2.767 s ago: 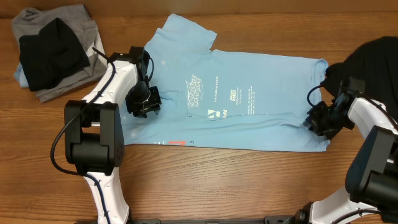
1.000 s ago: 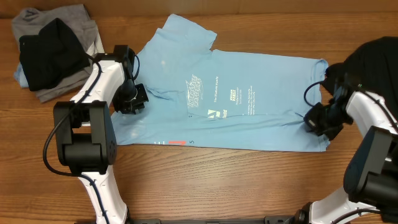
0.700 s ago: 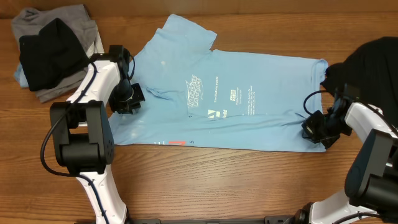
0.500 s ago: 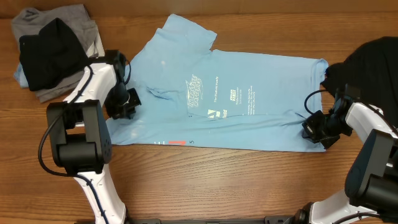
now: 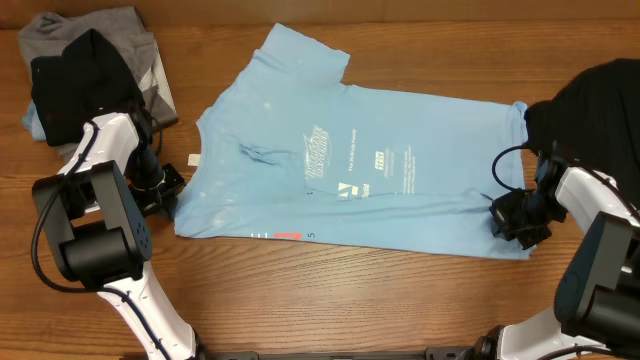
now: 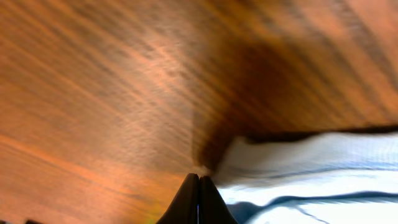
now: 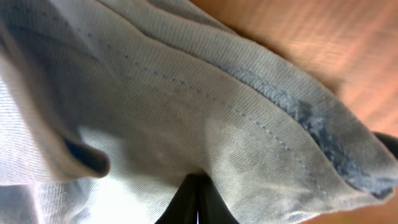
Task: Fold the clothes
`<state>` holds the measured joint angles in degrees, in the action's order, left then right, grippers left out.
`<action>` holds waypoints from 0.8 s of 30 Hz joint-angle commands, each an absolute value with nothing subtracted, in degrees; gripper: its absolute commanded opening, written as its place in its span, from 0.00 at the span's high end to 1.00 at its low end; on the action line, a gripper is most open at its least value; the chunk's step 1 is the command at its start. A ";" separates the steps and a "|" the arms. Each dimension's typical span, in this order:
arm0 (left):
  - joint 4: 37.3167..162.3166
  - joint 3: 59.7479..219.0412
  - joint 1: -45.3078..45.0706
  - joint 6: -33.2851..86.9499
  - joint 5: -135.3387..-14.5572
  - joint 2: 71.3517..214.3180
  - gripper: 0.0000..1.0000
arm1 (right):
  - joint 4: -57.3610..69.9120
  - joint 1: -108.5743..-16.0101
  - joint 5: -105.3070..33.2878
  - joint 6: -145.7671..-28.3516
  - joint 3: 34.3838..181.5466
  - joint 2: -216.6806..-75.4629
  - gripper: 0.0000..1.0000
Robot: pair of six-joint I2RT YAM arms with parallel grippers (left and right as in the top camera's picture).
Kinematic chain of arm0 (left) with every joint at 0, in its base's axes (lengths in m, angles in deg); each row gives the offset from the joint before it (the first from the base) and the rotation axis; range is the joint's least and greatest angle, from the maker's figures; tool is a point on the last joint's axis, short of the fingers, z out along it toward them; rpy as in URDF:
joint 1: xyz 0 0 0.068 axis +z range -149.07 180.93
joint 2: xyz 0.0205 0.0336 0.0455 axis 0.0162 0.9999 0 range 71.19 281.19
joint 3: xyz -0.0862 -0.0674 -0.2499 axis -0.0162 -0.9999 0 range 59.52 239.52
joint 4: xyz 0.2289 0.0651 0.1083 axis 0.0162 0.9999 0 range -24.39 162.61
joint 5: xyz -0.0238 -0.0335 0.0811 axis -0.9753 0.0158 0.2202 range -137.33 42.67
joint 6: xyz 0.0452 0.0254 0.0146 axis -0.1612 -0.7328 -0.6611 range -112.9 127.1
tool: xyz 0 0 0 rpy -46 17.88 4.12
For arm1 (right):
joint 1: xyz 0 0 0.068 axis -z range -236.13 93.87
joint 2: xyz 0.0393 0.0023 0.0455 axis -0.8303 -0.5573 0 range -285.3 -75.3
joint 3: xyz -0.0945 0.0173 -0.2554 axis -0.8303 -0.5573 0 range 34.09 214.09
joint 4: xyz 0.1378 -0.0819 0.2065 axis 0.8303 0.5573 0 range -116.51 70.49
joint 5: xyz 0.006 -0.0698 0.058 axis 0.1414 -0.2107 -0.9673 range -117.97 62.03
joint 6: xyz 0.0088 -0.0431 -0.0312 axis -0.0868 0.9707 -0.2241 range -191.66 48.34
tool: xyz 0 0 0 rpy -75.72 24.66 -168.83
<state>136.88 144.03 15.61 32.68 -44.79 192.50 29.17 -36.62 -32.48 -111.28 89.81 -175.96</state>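
Observation:
The light blue T-shirt (image 5: 350, 160) lies spread flat across the middle of the table, with white print and a pink-red mark near its front hem. My left gripper (image 5: 165, 192) is at the shirt's left edge. In the left wrist view its jaws (image 6: 199, 179) are shut right at the cloth's edge (image 6: 311, 168). My right gripper (image 5: 508, 218) is on the shirt's right front corner. In the right wrist view its jaws (image 7: 198, 180) are shut, with the shirt's fabric (image 7: 186, 112) bunched around the tips.
A plain black shirt (image 5: 590, 100) lies heaped at the far right behind my right arm. Folded grey and black shirts (image 5: 80, 80) are stacked at the back left. Bare wooden table (image 5: 350, 300) runs along the front.
My left gripper has moved left and toward the front, from on the shirt to its left edge, and the left side of the shirt is drawn out flatter. The right gripper has moved a little toward the front.

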 commanded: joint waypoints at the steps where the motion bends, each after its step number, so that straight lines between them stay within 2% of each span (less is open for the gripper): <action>1: 137.16 143.63 15.37 34.32 -43.78 185.53 0.96 | 29.56 -36.07 -25.97 -113.38 88.15 -172.05 0.96; 4: 136.46 143.66 13.71 33.73 -44.61 178.25 0.96 | 29.54 -36.16 -26.60 -110.91 88.28 -166.21 0.94; 5: 136.22 143.68 13.16 33.31 -44.98 176.72 0.96 | 29.45 -36.16 -27.04 -109.70 88.48 -165.32 0.86; 7: 135.19 143.68 11.26 32.20 -47.34 172.77 0.94 | 29.59 -36.18 -28.70 -106.82 89.55 -163.42 0.58; 8: 134.23 143.68 9.99 31.48 -49.00 170.91 0.90 | 29.80 -36.18 -30.01 -105.62 90.29 -162.67 0.29; 9: 132.46 143.68 7.94 30.36 -51.78 168.77 0.80 | 29.89 -36.18 -31.91 -104.37 90.97 -162.15 0.11; 10: 131.45 143.68 6.78 29.99 -53.16 167.94 0.67 | 29.83 -36.18 -33.86 -103.30 91.52 -161.97 0.05; 12: 127.11 143.68 1.49 29.58 -58.45 166.41 0.30 | 29.32 -36.18 -40.30 -100.48 92.13 -161.99 0.00; 13: 125.84 143.66 -0.26 29.58 -59.41 166.50 0.28 | 29.13 -36.18 -42.82 -99.45 92.13 -161.99 0.00; 14: 124.90 143.66 -1.64 29.60 -59.39 166.87 0.29 | 29.17 -36.18 -44.57 -98.62 92.13 -161.99 0.00; 16: 121.66 143.66 -5.77 29.84 -58.77 169.10 0.42 | 29.98 -36.18 -47.78 -98.14 92.13 -161.99 0.00; 21: 116.81 143.68 -9.07 29.82 -58.84 177.45 0.60 | 31.75 -36.23 -50.84 -93.73 92.13 -161.99 0.00; 23: 116.35 143.68 -9.13 29.82 -58.84 181.62 0.75 | 32.38 -36.23 -50.56 -93.29 92.11 -161.99 0.00; 24: 116.35 143.68 -9.09 29.84 -59.34 183.50 0.88 | 32.41 -36.25 -50.56 -92.50 92.11 -161.99 0.00</action>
<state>116.55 143.66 -9.22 30.73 -58.16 177.53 32.21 -36.34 -48.72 -95.61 90.80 -162.76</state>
